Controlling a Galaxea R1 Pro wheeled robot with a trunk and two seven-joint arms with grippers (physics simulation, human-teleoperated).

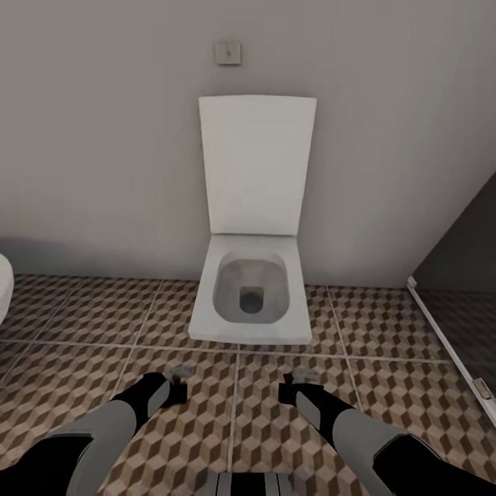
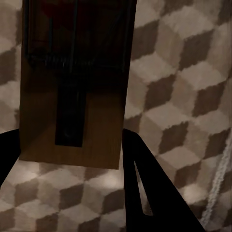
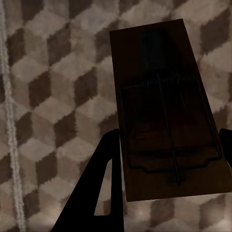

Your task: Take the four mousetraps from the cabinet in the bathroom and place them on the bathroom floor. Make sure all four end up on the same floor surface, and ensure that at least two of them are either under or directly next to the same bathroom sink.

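From the head camera I face a white toilet (image 1: 249, 289), lid up, against a grey wall, with the cube-patterned bathroom floor (image 1: 83, 324) spread below. My left gripper (image 1: 178, 375) sits at seven o'clock and my right gripper (image 1: 304, 377) at five o'clock, each carrying something small and pale.

In the left wrist view, dark fingers (image 2: 154, 193) clamp a brown mousetrap (image 2: 72, 96) above the tiles.

In the right wrist view, fingers (image 3: 94, 188) pinch a second, darker mousetrap (image 3: 169, 116) over the same tiles.

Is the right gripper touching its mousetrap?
Touching: right wrist view shows the mousetrap clamped between the right gripper's fingers.
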